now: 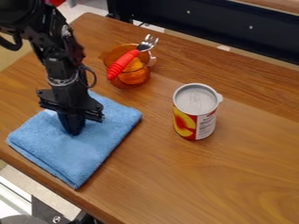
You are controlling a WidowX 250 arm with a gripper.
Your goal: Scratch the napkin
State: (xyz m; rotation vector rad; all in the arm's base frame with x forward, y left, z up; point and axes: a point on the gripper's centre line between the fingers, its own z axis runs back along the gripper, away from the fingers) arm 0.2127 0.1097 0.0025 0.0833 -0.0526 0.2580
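The black gripper [72, 127] hangs over the upper middle of the blue napkin [88, 151], at the left of the view. Its fingers are shut together and point down, with their tips at or just above the cloth; whether they touch it I cannot tell. The napkin lies folded and flat near the table's left front edge, and the arm hides part of its upper side. No fold of cloth is seen raised around the tips.
An orange see-through cup [133, 78] stands behind the napkin, with a red-handled fork [124, 64] resting across it. To the right stands a can [196, 113] with a peach picture. The wooden table's [234, 175] front edge runs below the napkin.
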